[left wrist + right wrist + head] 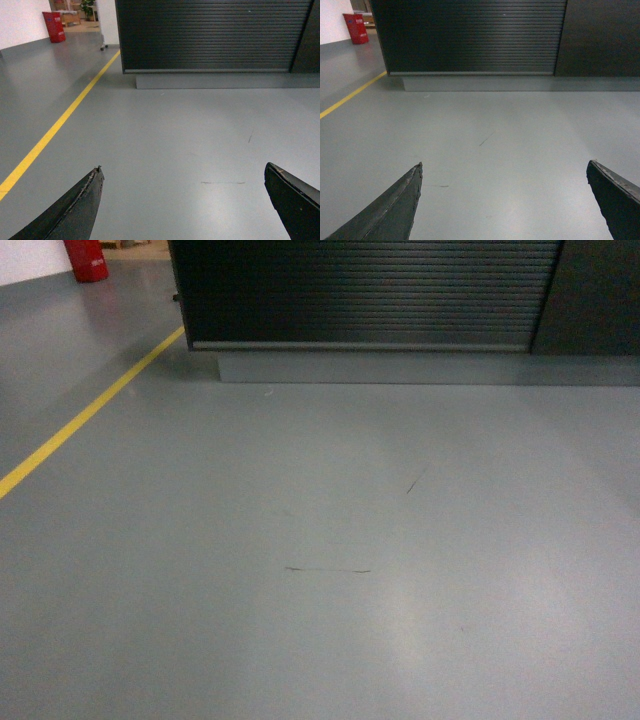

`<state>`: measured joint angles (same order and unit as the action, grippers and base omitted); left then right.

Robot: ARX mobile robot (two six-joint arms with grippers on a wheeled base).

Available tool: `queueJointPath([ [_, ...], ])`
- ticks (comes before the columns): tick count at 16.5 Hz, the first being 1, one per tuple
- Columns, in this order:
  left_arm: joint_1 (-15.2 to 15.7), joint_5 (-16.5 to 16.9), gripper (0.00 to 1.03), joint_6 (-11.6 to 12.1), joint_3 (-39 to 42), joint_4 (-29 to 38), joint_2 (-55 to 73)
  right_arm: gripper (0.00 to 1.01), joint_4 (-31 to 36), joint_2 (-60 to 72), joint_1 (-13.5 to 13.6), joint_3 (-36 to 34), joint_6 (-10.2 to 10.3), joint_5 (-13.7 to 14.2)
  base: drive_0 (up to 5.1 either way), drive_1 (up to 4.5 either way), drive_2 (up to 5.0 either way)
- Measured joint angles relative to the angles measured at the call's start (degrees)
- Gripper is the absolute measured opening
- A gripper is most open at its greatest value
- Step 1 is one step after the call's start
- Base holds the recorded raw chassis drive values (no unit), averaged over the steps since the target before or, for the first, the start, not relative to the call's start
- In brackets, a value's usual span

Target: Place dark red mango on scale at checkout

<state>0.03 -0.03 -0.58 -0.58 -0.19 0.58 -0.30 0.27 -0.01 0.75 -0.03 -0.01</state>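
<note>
The checkout (365, 290) is a dark counter with a ribbed slatted front on a grey plinth (400, 368), standing across the far end of the grey floor. It also fills the top of the left wrist view, checkout (210, 35), and of the right wrist view, checkout (470, 35). The dark red mango and the scale are out of view. My left gripper (183, 172) is open with only floor between its fingers. My right gripper (504, 170) is open too and holds nothing. Neither gripper shows in the head view.
A yellow floor line (85, 415) runs diagonally on the left toward the counter's left corner. A red bin (87, 258) stands far back left by a white wall. Dark scuff marks (327, 569) lie on the floor.
</note>
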Motion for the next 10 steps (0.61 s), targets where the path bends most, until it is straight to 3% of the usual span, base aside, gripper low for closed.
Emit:
queueJointPath([
  [10,0.00,0.00,0.98,0.00,0.02,-0.22,0.00,0.98,-0.07,0.00,0.00,0.00,0.00,0.02,0.1,4.35,-4.2],
])
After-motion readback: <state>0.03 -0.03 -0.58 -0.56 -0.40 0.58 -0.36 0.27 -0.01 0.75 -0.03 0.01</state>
